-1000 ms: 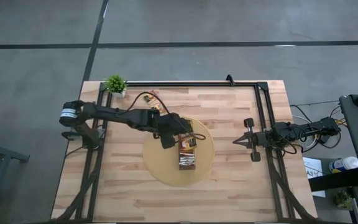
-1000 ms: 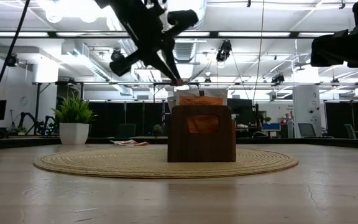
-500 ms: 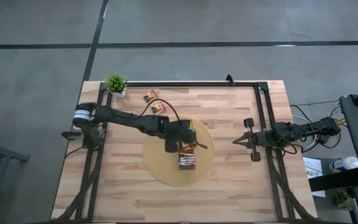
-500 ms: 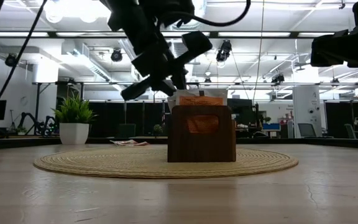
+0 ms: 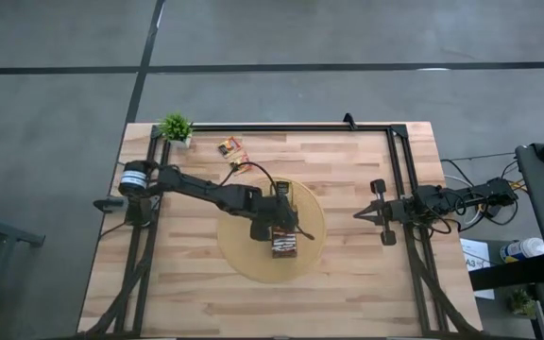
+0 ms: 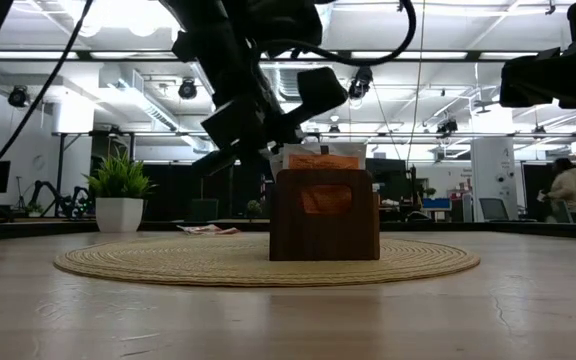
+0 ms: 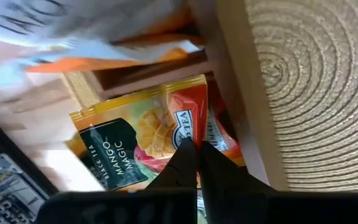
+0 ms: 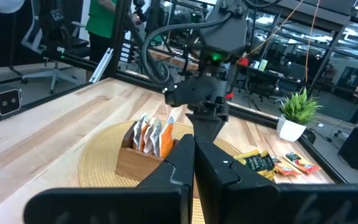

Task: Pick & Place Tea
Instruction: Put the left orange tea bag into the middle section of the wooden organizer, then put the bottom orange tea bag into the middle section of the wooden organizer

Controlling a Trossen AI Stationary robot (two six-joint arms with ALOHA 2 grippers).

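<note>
Left hand (image 5: 282, 219): at the centre of the high view, over the upper end of the box, fingers closed. In the left wrist view the dark fingertips (image 7: 188, 163) meet on the edge of an orange mango sachet (image 7: 185, 121) that stands in the box (whether it is truly pinched or only touched, I cannot tell).

Right hand (image 5: 359, 215): parked at the right of the high view, beside the frame rail, fingers closed on nothing, well apart from the mat.

Box (image 5: 284, 241): a narrow brown wooden box on the mat, just right of centre in the low view, with orange and pale sachets standing out of its top.

Tea in box (image 8: 151, 137): several sachets upright in a row, white, orange and yellow, seen left of centre in the right wrist view.

Loose tea (image 5: 229, 146): two sachets flat on the bench in the upper middle of the high view, between the plant and the mat.

Mat (image 5: 244, 255): a round woven disc in the middle of the bench.

Plant (image 5: 176, 127): small, green, in a white pot at the upper left corner of the bench (image 5: 348, 283).

Background: a person at the far right of the low view, well behind the bench.
</note>
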